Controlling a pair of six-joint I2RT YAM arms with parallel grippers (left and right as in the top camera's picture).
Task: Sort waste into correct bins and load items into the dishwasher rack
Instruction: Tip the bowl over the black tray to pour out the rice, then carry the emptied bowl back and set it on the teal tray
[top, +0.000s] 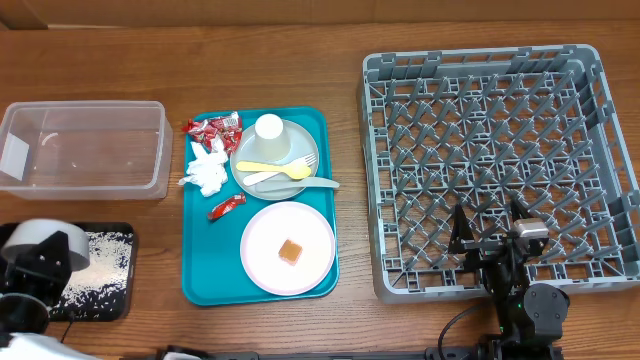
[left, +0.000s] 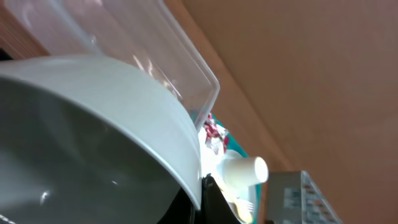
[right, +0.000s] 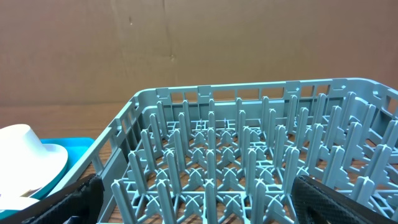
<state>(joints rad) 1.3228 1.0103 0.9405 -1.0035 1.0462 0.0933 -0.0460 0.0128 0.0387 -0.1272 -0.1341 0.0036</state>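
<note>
My left gripper (top: 33, 278) is shut on the rim of the small whitish bowl (top: 42, 248) and holds it tilted over the black tray (top: 118, 300), where loose rice (top: 100, 262) lies. In the left wrist view the bowl (left: 93, 137) fills the lower left of the frame, with my gripper (left: 207, 198) pinching its rim. My right gripper (top: 490, 240) is open and empty over the front edge of the grey dishwasher rack (top: 600, 150); its fingers (right: 196, 199) straddle the rack's pegs (right: 249, 162). The clear tub (top: 85, 180) stands at the back left.
The teal serving tray (top: 205, 275) holds red wrappers (top: 210, 127), a napkin (top: 208, 170), a grey plate (top: 300, 140) with a white cup (top: 268, 128), a yellow spoon (top: 275, 168) and white cutlery, and a pink plate (top: 265, 250) with an orange cube (top: 290, 250).
</note>
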